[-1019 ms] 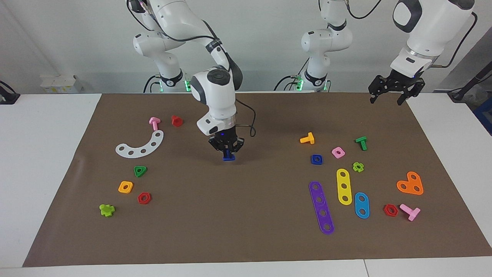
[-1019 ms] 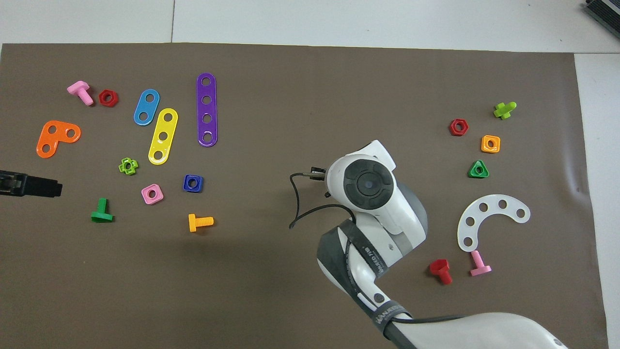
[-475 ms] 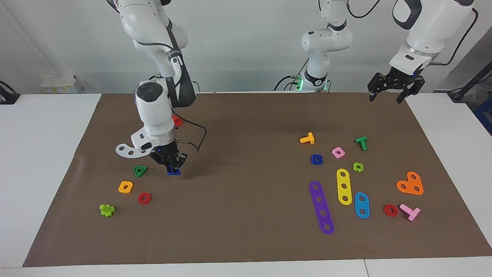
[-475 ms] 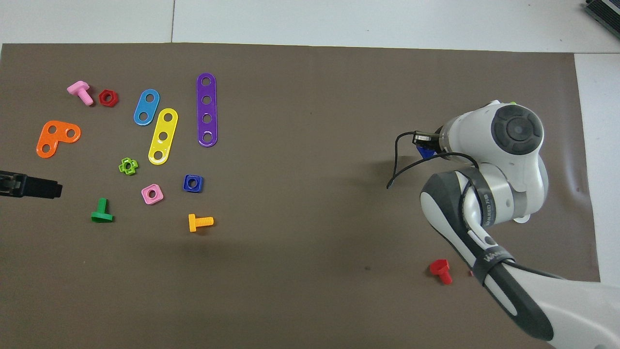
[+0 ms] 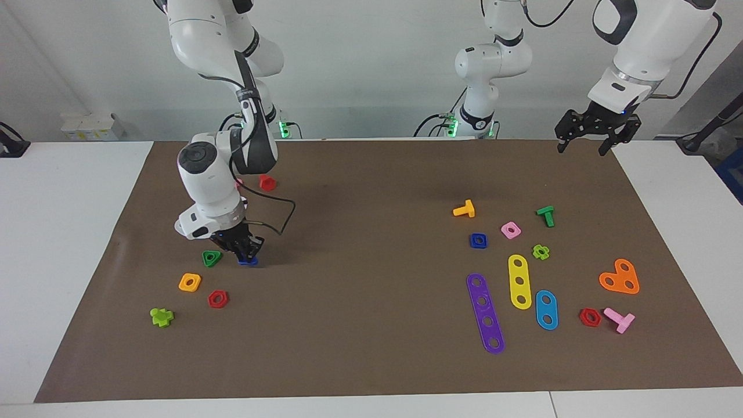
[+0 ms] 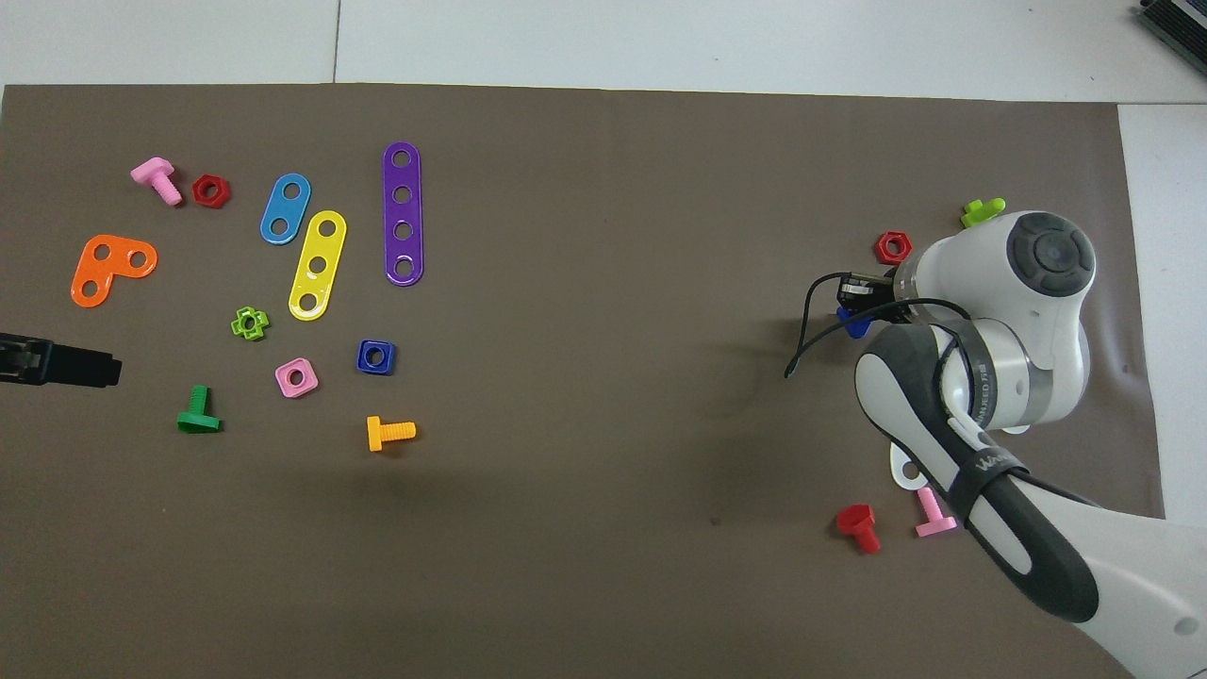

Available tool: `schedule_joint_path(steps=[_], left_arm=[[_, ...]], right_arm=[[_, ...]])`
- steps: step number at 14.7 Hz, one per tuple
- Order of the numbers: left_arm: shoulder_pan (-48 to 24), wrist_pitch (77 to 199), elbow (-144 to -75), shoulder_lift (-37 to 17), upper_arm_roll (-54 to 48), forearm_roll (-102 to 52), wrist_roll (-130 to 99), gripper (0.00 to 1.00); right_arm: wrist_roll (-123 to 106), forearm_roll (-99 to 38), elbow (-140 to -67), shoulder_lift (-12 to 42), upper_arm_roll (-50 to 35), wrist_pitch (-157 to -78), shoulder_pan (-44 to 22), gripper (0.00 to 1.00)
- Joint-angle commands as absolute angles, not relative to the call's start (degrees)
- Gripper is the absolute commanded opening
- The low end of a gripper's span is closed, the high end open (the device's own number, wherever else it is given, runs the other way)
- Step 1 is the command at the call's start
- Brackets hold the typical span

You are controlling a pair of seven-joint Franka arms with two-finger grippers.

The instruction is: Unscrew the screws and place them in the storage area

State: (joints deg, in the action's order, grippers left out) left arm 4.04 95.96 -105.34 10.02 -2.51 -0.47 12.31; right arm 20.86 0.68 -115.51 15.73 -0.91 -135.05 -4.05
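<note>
Facing view gives me what overhead can't: the right gripper is low over the mat, jaws pinched on the blue screw, screw head at or just off the surface; I can't tell whether it touches. It sits just beside the green triangular nut, with the orange nut and red nut a little farther from the robots. That puts it inside the storage area, at the right arm's end.

In overhead, the right arm's wrist and forearm hide most of that. I see only a sliver of the screw poking out by the gripper, and only one end of the white strip; green and orange nuts are covered. Overhead does show the pink bolt clearly, which the arm mostly blocks in facing view, next to the red bolt.

Right arm pose: elbow high, forearm dropping steeply, wrist pointing the gripper straight down.

Left gripper hangs in the air over the mat's corner at the left arm's end, jaws spread, holding nothing, waiting. Overhead catches just its dark tip at the frame edge.
</note>
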Motion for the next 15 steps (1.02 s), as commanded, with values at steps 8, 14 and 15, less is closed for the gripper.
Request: schedule_joint_path(steps=[8,14,15], left_arm=[[3.7,94.8,-105.2,10.6,-2.6,1.0,11.4,1.00],[3.7,94.7,-104.9,10.5,-2.5,1.0,11.3,1.00],[3.7,94.7,-104.8,10.4,-2.5,1.0,11.3,1.00]], right_arm=[[19.7,-0.8,-115.7,12.0,-1.5,-133.4,-2.7,0.99],[19.6,-0.8,-112.2,1.8,-1.2,-121.7,-2.7,0.99],[19.4,-0.8,-110.5,0.5,-1.1,-119.1,-2.6,0.99]])
